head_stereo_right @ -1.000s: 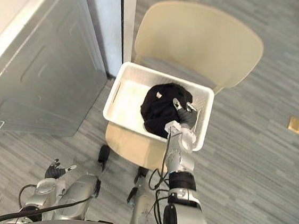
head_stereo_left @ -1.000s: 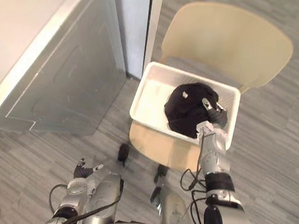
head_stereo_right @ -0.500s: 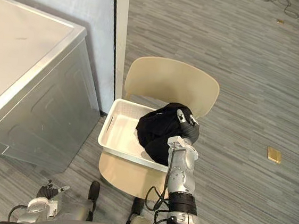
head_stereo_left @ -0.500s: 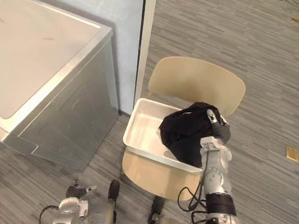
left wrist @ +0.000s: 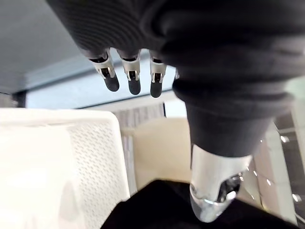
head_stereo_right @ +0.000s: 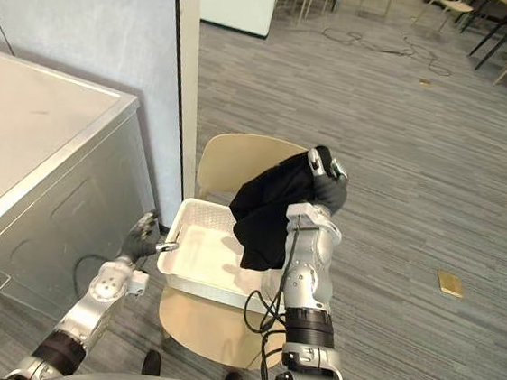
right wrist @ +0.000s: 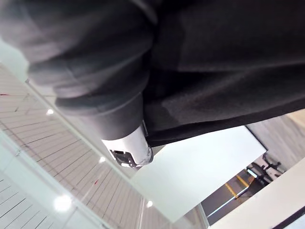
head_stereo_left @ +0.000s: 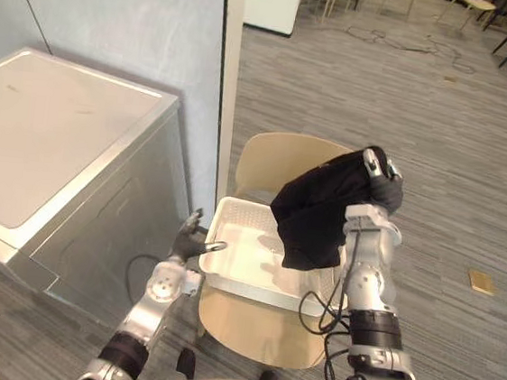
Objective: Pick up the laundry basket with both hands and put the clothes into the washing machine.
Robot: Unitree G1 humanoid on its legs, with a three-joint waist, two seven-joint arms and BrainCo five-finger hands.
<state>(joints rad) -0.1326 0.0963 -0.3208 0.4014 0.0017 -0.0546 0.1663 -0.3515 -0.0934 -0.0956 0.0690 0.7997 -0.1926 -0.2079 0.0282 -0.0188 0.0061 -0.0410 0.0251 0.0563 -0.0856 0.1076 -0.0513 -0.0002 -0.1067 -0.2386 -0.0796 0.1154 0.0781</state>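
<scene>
One dark garment [head_stereo_left: 309, 221], now lifted above basket [head_stereo_left: 230, 283] (right hand [head_stereo_left: 383, 187])

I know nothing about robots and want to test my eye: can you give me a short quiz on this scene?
1. True or false: the black garment lies flat in the white basket.
2. Which robot hand holds the garment: A left, B right?
3. Fill in: the basket rests on a beige ____.
Key: 1 false, it hangs from the hand above the basket. 2 B, the right hand; the left hand is open beside the basket's rim. 3 chair.
</scene>
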